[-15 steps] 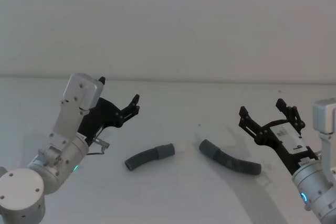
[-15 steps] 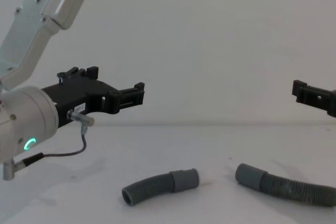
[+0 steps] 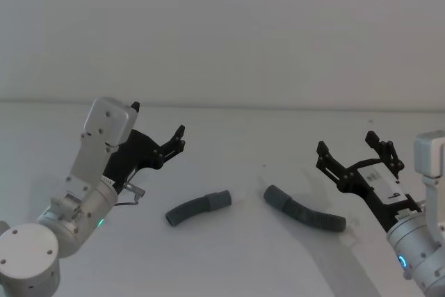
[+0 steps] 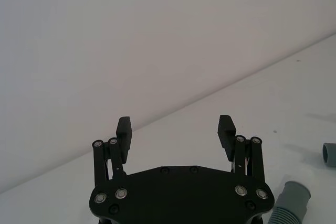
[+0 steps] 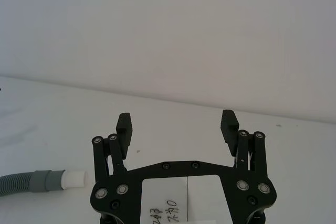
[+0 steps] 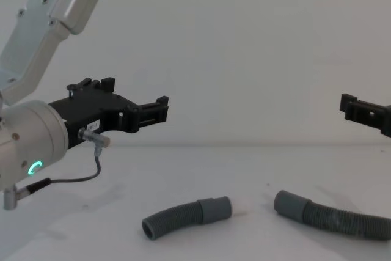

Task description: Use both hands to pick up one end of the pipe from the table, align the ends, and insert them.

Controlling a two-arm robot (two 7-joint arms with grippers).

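1. The left hose piece (image 3: 197, 208) and the right hose piece (image 3: 306, 214) are seen lying flat on the table (image 3: 243, 137), side by side near its middle, with neither touched by a gripper.
2. The left piece is curved. Its smooth grey cuff (image 3: 220, 198) is turned toward the right piece, whose cuff (image 3: 275, 194) is turned back toward it. A bare strip of table is left between the two cuffs.
3. In the right wrist view a grey cuff ending in a white tip (image 5: 73, 178) is shown, but which piece it belongs to cannot be told.
4. The left gripper (image 3: 158, 119) is held in the air above the table, to the left of the left piece, pointed forward and rightward. Its jaws are spread wide with nothing between them.
5. The right gripper (image 3: 346, 142) is held raised to the right of the right piece, angled forward and leftward. Its jaws are likewise spread wide and empty.
6. A green ring light (image 6: 35, 167) is lit on the left arm's silver wrist (image 6: 30, 142).
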